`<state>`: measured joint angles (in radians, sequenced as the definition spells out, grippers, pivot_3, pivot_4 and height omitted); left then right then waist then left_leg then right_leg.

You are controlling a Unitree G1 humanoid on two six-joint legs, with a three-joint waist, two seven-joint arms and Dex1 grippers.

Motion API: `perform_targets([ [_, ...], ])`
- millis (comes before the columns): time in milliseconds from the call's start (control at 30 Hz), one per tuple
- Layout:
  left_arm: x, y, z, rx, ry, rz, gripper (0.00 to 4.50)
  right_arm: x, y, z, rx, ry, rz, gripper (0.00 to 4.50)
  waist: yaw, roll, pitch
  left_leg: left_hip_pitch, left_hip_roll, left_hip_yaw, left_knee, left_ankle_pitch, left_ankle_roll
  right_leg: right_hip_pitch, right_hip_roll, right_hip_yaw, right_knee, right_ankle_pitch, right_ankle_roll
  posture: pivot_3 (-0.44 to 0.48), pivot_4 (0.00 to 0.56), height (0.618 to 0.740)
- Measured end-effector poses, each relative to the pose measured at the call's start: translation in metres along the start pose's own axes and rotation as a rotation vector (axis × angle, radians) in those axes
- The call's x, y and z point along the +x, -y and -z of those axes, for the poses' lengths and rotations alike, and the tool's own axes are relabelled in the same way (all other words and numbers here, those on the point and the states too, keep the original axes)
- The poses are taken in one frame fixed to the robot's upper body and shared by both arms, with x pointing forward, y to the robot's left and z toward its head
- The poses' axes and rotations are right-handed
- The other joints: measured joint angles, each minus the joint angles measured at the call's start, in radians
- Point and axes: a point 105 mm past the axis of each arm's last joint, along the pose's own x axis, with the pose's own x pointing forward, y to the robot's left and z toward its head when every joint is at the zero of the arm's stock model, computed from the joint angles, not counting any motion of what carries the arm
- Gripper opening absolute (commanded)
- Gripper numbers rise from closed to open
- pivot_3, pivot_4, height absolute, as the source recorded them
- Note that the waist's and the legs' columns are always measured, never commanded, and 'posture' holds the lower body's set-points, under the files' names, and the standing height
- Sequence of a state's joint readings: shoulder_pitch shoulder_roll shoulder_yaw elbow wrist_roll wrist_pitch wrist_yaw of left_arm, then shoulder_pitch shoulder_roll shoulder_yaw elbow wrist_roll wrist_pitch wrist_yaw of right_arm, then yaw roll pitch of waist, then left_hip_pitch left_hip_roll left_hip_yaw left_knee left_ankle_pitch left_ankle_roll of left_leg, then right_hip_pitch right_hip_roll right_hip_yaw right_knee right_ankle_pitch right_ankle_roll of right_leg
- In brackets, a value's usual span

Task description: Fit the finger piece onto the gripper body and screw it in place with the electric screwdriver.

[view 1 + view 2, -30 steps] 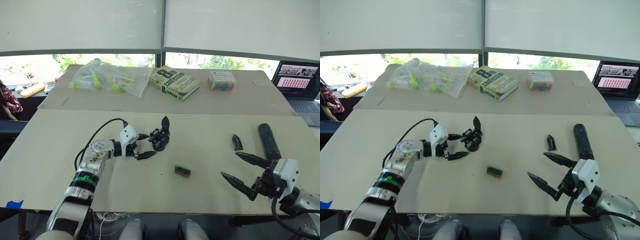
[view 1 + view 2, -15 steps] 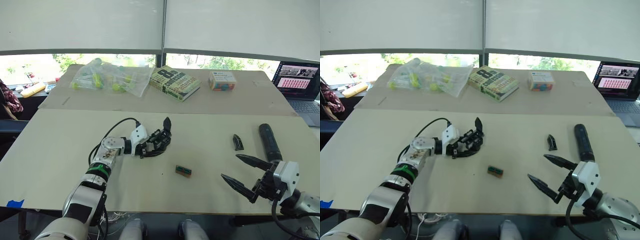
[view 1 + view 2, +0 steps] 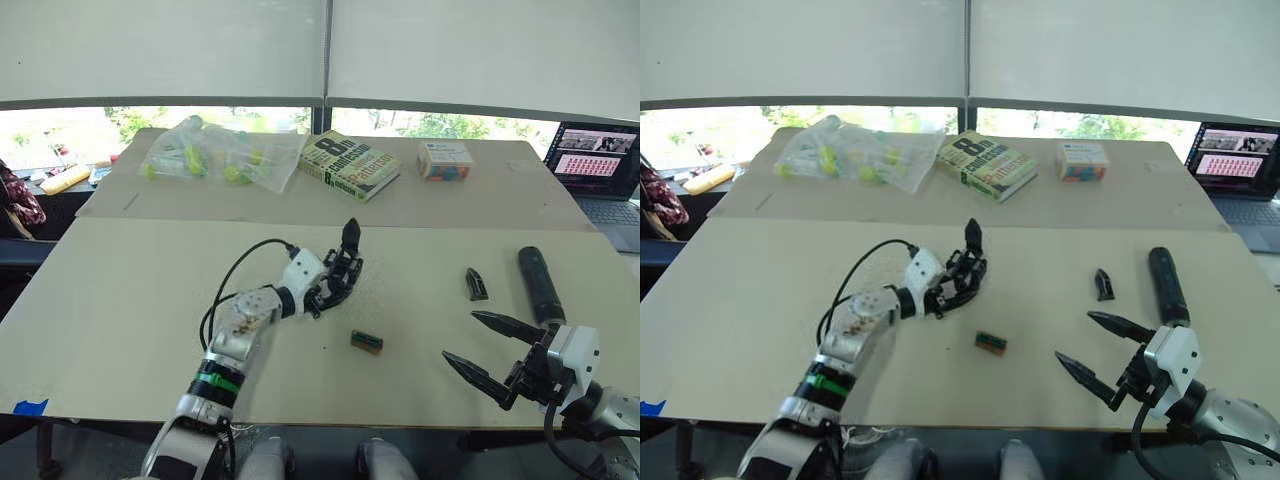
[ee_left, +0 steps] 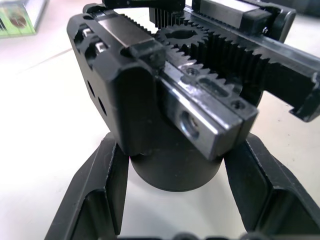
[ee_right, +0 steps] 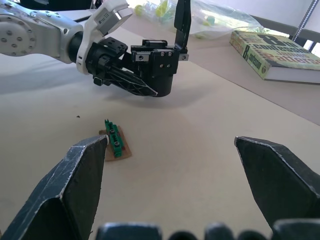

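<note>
Right pincer (image 3: pixel 484 352), white-bodied with two black pointed fingers, hovers over the near right part of the pale counter (image 3: pixel 120 300); fingers spread wide, nothing between them.

Small green-and-brown block (image 3: pixel 366 342) lies flat near counter centre, between the two arms, apart from both.

Left pincer (image 3: pixel 325 291) reaches in from the near left, its black fingers (image 4: pixel 95 200) set on either side of the round base of the gripper body (image 3: pixel 343 273), a black mechanical block of toothed racks and a gear. Fingers grip the base. The body's pointed black finger sticks up, tilted slightly.

Finger piece (image 3: pixel 475 284), small black plastic wedge, lies on the counter right of centre, well apart from the gripper body. Just right of it, the electric screwdriver (image 3: pixel 538 283), thick black cylinder, lies flat, pointing away from the robot.

Far counter: clear plastic bag holding yellow-green items (image 3: pixel 215 154), thick book (image 3: pixel 349 165), small colourful box (image 3: pixel 445 160). Open laptop (image 3: pixel 600 170) at far right.
</note>
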<state>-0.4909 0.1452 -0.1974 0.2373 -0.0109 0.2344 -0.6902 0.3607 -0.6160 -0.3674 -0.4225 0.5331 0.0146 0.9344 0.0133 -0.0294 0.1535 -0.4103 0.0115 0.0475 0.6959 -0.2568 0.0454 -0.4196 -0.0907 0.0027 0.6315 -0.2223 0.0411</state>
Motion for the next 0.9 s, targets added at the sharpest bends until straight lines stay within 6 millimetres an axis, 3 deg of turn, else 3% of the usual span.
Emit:
perform_targets([
  [300,0.0,-0.005,0.012,0.032,-0.06,-0.105,2.28,0.0,0.0,0.0,-0.002,0.001,-0.004,4.5,-0.002,0.0,0.0,0.001,0.0,0.0,0.0,0.0,0.0,0.0,0.001,0.001,0.0,0.0,-0.001,0.0,0.15,0.74],
  [567,-0.007,0.0,0.017,-0.008,-0.044,-0.088,2.28,-0.002,0.0,0.001,0.001,-0.006,-0.002,4.5,-0.001,0.0,0.0,0.002,0.0,0.0,0.0,0.0,0.0,0.001,0.0,0.001,0.0,0.0,-0.001,0.0,0.15,0.74],
  [700,-0.01,0.002,0.018,-0.036,-0.043,-0.066,4.23,-0.002,-0.001,0.001,0.0,-0.005,-0.003,4.5,-0.001,0.0,0.0,0.002,0.0,0.0,0.0,0.0,0.0,0.001,0.0,0.001,0.0,0.0,-0.001,0.0,0.15,0.74],
  [733,-0.012,0.001,0.019,-0.032,-0.046,-0.053,4.42,-0.002,0.0,0.001,0.0,-0.005,-0.003,4.5,-0.001,0.0,0.0,0.002,0.0,0.0,0.0,0.0,0.0,0.001,0.0,0.001,0.0,0.0,-0.001,0.0,0.15,0.74],
  [900,-0.026,-0.014,0.023,-0.016,-0.078,-0.029,4.42,-0.003,0.001,0.0,-0.006,-0.006,-0.002,4.5,-0.002,0.001,0.0,0.004,0.0,0.0,0.0,0.0,0.0,0.002,0.001,0.002,0.0,0.001,-0.001,0.0,0.15,0.74],
])
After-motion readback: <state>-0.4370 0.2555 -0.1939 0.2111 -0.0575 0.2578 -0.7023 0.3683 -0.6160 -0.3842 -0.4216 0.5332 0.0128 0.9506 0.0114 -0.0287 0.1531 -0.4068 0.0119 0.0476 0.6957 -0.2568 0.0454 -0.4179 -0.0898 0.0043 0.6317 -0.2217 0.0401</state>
